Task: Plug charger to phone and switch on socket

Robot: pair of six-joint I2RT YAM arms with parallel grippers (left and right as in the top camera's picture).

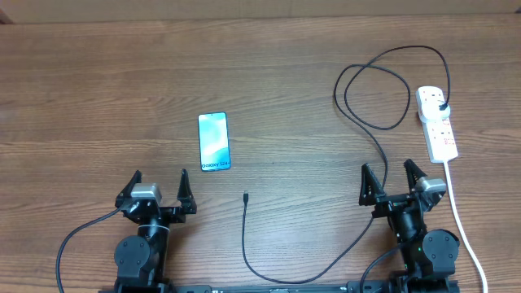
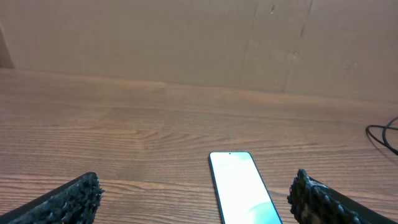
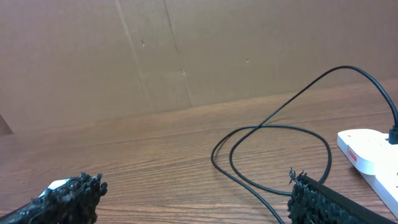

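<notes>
The phone lies flat left of centre, screen lit light blue; it also shows in the left wrist view. The black charger cable loops from its plug in the white socket strip down to a small connector tip lying below the phone. The cable loop and the strip's end show in the right wrist view. My left gripper is open and empty, just below and left of the phone. My right gripper is open and empty, below the strip.
The strip's thick white cord runs down the right edge past my right arm. A cardboard wall stands behind the wooden table.
</notes>
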